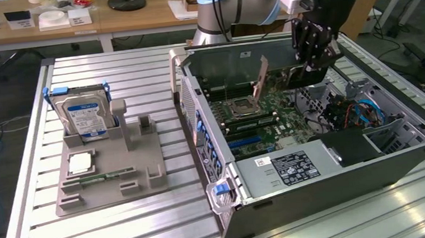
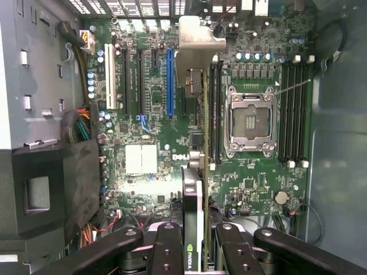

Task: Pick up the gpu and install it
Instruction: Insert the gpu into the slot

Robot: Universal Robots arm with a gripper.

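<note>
One gpu (image 2: 192, 223), clamped edge-on in the jaws of the gripper (image 2: 198, 245), hangs over the motherboard (image 2: 143, 114): install step underway. Seating likely calls for squaring its edge onto an expansion slot (image 2: 170, 80).

The hand (image 2: 194, 243) grips the gpu (image 2: 192, 195) edge-on above the green motherboard (image 2: 252, 183). Its silver bracket (image 2: 195, 43) lies between the blue slot (image 2: 170, 80) and the CPU socket (image 2: 249, 123).

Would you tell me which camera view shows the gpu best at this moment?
The wrist view: the gpu runs edge-on from the hand to its silver bracket, above the motherboard. The exterior view shows the gpu obliquely, dark, partly behind the hand.
</note>
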